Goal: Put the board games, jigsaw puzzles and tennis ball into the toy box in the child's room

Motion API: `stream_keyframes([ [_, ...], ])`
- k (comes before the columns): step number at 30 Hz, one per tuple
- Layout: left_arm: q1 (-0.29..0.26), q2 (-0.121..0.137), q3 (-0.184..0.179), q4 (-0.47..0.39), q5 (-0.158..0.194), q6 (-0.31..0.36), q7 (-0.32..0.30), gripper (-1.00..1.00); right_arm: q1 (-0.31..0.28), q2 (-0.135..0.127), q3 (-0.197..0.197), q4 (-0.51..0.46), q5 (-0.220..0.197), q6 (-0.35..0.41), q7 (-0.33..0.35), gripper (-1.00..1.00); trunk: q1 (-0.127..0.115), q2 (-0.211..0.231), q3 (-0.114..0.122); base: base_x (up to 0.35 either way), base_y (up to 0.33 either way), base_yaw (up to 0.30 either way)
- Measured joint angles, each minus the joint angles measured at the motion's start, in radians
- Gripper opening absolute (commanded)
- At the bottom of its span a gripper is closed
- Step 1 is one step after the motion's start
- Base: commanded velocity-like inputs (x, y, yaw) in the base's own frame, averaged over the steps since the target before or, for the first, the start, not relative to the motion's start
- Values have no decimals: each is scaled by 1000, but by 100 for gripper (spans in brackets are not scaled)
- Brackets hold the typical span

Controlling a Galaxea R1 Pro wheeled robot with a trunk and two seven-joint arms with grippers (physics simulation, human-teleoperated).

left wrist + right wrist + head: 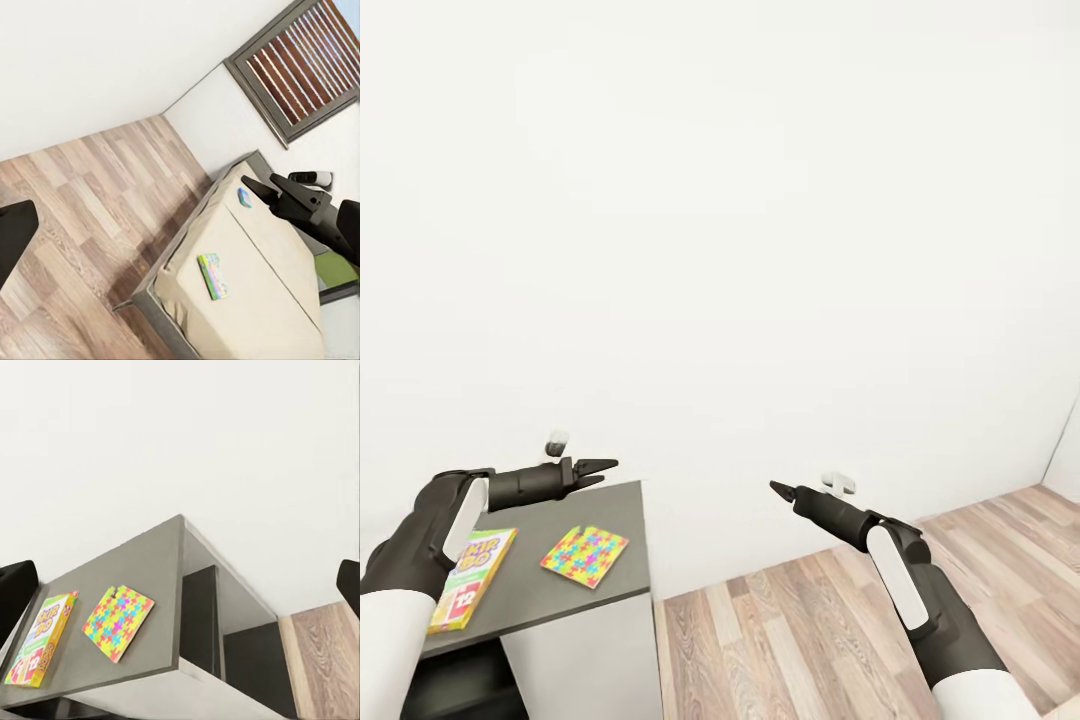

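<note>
The bed (247, 277) lay beyond the left claw (603, 469), carrying a white and green game box (213, 275) and a small blue one (244, 197). The dark cabinet top (615, 575) sat just under that claw, whose fingers were wide open and empty. On it lay a yellow-green game box (473, 578) and a jigsaw puzzle (585, 556), well apart from the right claw (779, 489), which pointed at the wall; whether it was closed could not be told.
</note>
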Motion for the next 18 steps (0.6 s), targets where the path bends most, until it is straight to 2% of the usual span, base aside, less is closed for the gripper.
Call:
stream_keyframes([
  [18,0,0,0,0,0,0,0,100,0,-1,0,0,0,0,0,100,0,0,0,0,0,-284],
])
